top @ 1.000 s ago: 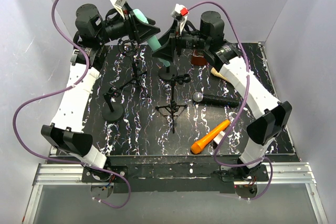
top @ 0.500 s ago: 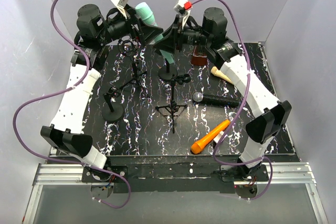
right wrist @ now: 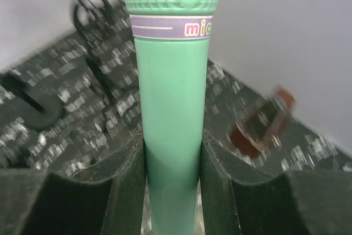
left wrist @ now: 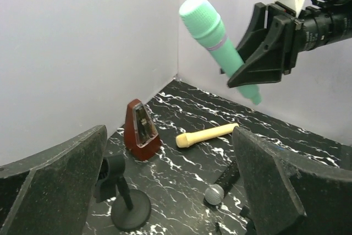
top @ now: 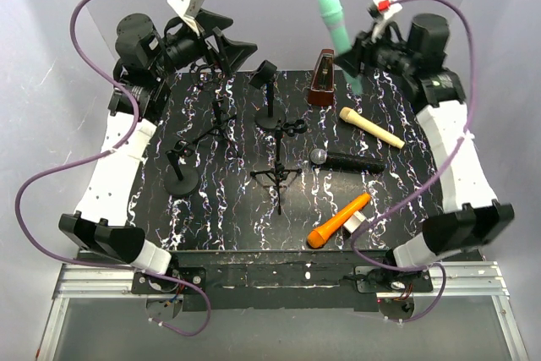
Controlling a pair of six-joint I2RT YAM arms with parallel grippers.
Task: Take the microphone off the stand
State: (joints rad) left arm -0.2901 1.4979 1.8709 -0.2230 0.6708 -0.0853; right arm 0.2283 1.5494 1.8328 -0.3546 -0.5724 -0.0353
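The mint-green microphone (top: 336, 31) hangs in the air at the back right, tilted, well clear of the table. My right gripper (top: 355, 61) is shut on its lower body; in the right wrist view both pads press the green handle (right wrist: 171, 108). The left wrist view shows the microphone (left wrist: 214, 34) held aloft by the right gripper (left wrist: 258, 59). The short round-base stand (top: 268, 95) stands with its clip empty, also visible as the stand (left wrist: 122, 191) in the left wrist view. My left gripper (top: 232, 44) hovers open at the back left with nothing between its fingers.
A brown metronome (top: 321, 82) stands at the back. A beige microphone (top: 372, 128), a black microphone (top: 347, 160) and an orange microphone (top: 338, 220) lie on the right half. A tripod stand (top: 277, 177) and two more stands (top: 181, 171) occupy the centre and left.
The left gripper opened and let go of the green microphone. The right gripper shut on it and carried it to the right, away from the stand.
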